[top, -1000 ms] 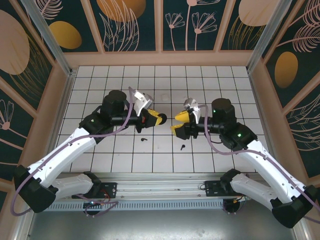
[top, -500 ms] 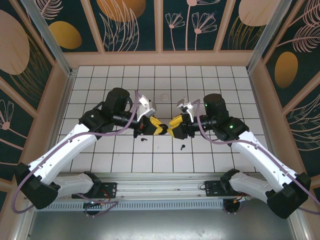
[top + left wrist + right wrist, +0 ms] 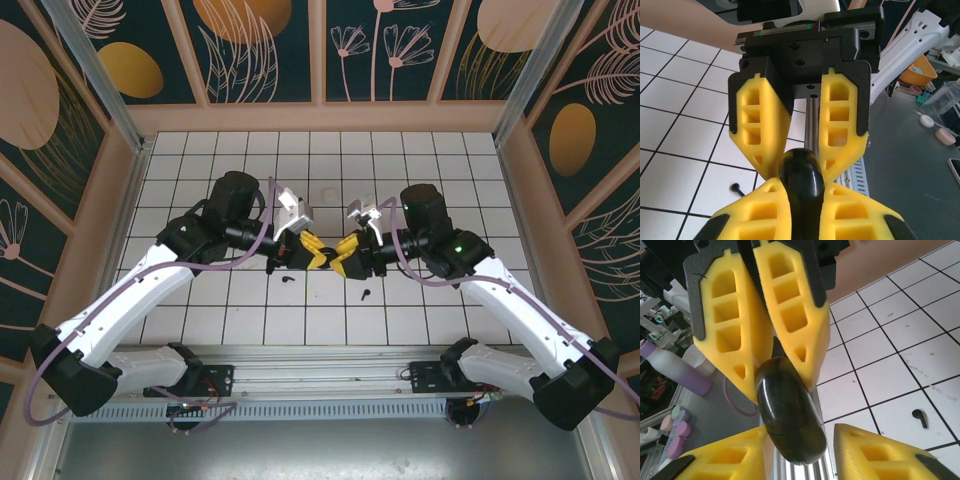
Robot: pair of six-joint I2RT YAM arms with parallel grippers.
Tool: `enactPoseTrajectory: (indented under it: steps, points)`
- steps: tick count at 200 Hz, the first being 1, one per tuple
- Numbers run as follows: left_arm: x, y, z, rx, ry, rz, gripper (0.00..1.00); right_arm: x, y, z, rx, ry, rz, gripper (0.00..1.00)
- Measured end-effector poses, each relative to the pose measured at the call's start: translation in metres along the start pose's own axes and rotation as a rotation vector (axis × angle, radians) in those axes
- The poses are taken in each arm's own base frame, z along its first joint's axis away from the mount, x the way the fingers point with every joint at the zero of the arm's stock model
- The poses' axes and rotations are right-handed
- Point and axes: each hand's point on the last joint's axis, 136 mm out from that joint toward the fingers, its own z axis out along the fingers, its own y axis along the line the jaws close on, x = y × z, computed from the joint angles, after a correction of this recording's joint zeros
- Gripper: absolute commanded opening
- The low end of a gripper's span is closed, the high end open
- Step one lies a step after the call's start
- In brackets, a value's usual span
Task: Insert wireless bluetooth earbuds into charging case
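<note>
Arms have converged: left jaws clamp the glossy black oval charging case [image 3: 787, 410], right jaws, apart, narrow around its free end, likely to open it; black stemmed earbuds [image 3: 366, 295] lie on the white-tiled counter [image 3: 460, 160].

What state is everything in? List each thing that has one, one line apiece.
Left gripper: jaws shut on the charging case.
Right gripper: jaws open, straddling the case's other end, with a gap on one side.
Charging case: glossy black, looks closed, clamped by the left gripper.
Black earbud by the left arm: loose on the tiles, outside the case.
Black earbud by the right arm: loose on the tiles, outside the case.
</note>
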Motion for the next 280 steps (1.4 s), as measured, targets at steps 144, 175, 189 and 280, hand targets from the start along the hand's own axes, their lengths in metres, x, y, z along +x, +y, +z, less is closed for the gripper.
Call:
enactPoseTrajectory:
  steps: [144, 175, 189, 280]
  points:
    - [-0.009, 0.011, 0.002, -0.036, -0.004, -0.047, 0.72, -0.012, 0.005, 0.005, -0.05, -0.1, 0.022, 0.03]
    - [-0.025, 0.028, -0.012, -0.18, -0.091, -0.021, 0.8, -0.028, -0.006, -0.004, 0.028, -0.198, 0.026, 0.04]
    - [-0.032, 0.033, -0.024, -0.24, -0.158, -0.022, 0.87, -0.036, -0.017, -0.011, 0.066, -0.255, 0.059, 0.04]
    - [-0.034, 0.041, -0.041, -0.187, -0.444, -0.211, 0.67, -0.07, -0.036, -0.016, 0.057, -0.429, 0.138, 0.04]
